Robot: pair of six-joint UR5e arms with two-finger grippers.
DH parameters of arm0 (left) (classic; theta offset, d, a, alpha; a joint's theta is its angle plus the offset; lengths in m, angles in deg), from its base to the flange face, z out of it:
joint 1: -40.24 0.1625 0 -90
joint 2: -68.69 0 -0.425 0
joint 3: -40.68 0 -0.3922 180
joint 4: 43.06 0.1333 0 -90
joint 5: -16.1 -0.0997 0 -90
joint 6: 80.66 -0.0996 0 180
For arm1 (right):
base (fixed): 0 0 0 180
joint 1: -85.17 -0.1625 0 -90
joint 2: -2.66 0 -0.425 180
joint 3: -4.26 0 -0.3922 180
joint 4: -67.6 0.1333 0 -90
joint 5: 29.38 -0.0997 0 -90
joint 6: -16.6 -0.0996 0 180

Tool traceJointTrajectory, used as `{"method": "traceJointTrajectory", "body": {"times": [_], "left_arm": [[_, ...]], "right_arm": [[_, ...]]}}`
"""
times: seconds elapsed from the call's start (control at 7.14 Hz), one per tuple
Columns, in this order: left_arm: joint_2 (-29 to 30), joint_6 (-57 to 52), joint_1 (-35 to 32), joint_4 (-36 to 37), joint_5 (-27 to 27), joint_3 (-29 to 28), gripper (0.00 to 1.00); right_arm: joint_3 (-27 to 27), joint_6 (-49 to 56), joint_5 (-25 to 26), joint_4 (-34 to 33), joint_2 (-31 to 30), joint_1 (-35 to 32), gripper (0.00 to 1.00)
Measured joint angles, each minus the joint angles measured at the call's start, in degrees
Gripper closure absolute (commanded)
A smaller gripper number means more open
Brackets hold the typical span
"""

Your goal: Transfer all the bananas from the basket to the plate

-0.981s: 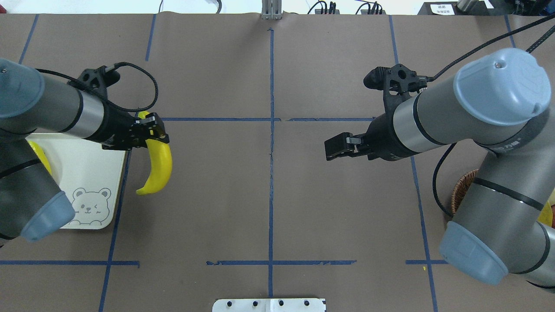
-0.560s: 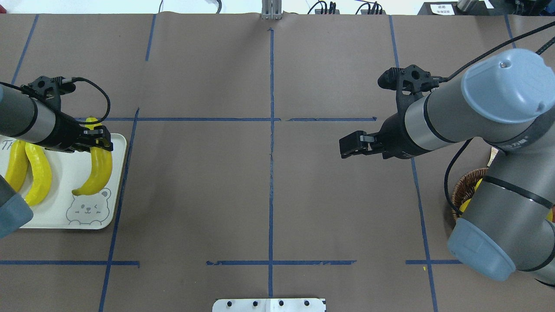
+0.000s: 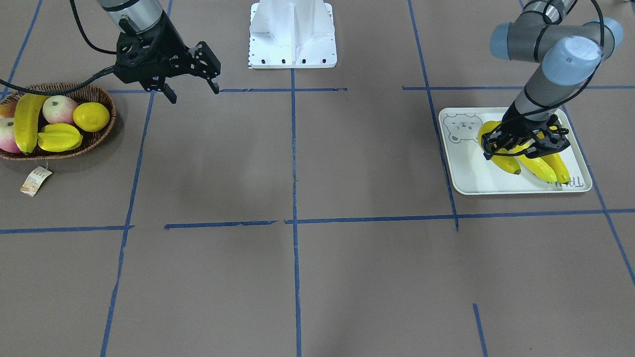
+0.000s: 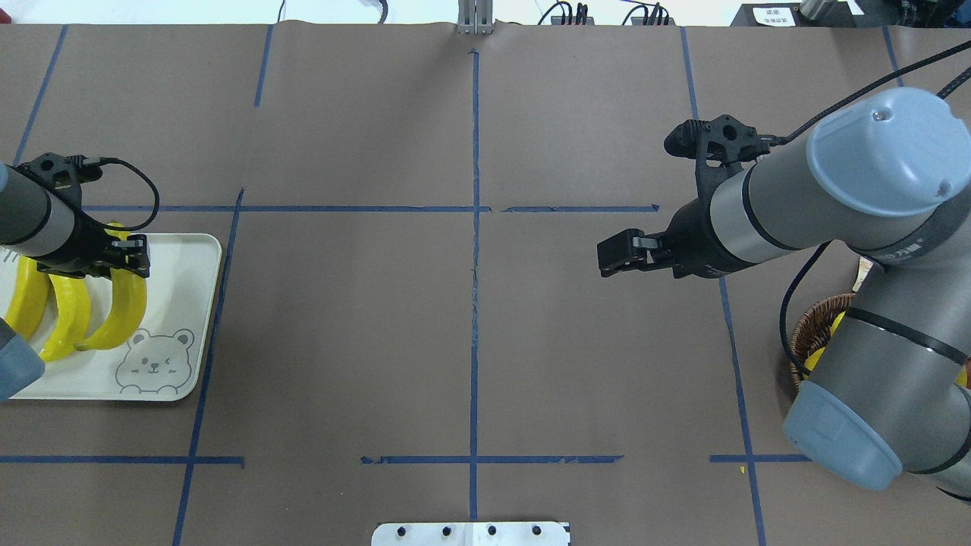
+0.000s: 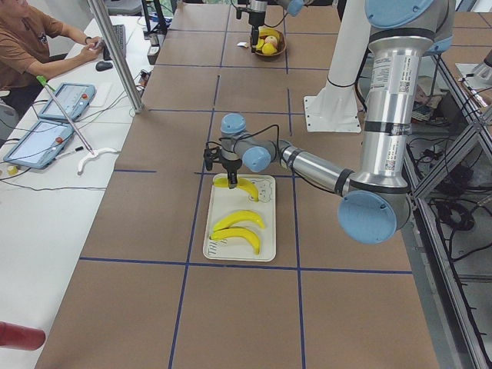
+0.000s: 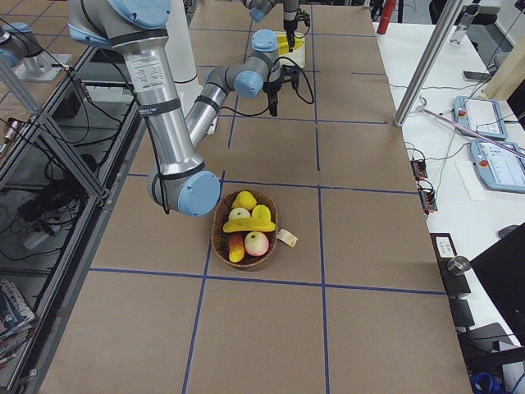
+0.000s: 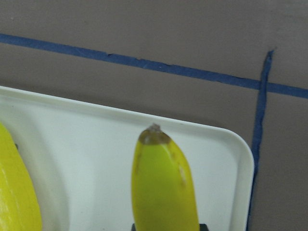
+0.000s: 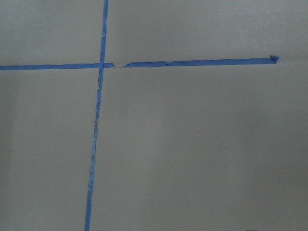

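Right hand (image 3: pixel 194 94) gap: front view only

**Hidden, cropped and unreadable items**

- basket (image 4: pixel 806 332): in the overhead view only a sliver of wicker rim and some yellow fruit show beside the right arm (image 4: pixel 872 174), which covers the rest. In the front view its left end is cut by the edge, and an apple (image 3: pixel 5 136) is cropped there. In the left side view the fruit (image 5: pixel 269 42) is too small to sort.
- plate (image 4: pixel 182 303): overhead, the left portion is cropped and the lower left corner lies under the left arm's blue cap (image 4: pixel 15 371). The lettering (image 3: pixel 575 182) is partly covered by the bananas (image 4: pixel 68 311).
- held banana (image 7: pixel 163 187): its lower length is cropped in the wrist view. The neighbour (image 7: pixel 14 192) is cropped at two edges.
- left pincer (image 4: pixel 130 258): overhead, it covers the upper ends of the bananas.
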Motion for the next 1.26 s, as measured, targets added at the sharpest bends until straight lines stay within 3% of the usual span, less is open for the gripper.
{"method": "traceJointTrajectory", "body": {"times": [0.14, 0.28, 0.7, 0.98, 1.26], "left_arm": [[-0.56, 0.0, -0.05, 0.01, -0.1, -0.45, 0.05], [-1.12, -0.04, -0.07, -0.13, -0.12, -0.73, 0.0], [-3.13, -0.11, -0.04, -2.91, -3.49, -1.39, 0.0], [-3.19, -0.07, -0.25, -4.7, -2.33, 0.98, 0.0], [-2.64, -0.05, -1.45, -4.74, 0.75, 5.49, 0.0]], "right_arm": [[0.03, 0.0, 0.04, 0.0, 0.03, -0.05, 0.0], [0.05, 0.01, 0.05, 0.0, 0.06, -0.16, 0.0], [-0.23, 0.13, -0.12, 0.09, -1.03, -1.41, 0.0], [-1.99, 3.64, -0.42, 0.82, -6.49, -3.96, 0.0], [-3.76, 12.72, -0.58, 2.71, -15.87, -8.24, 0.0]]}}
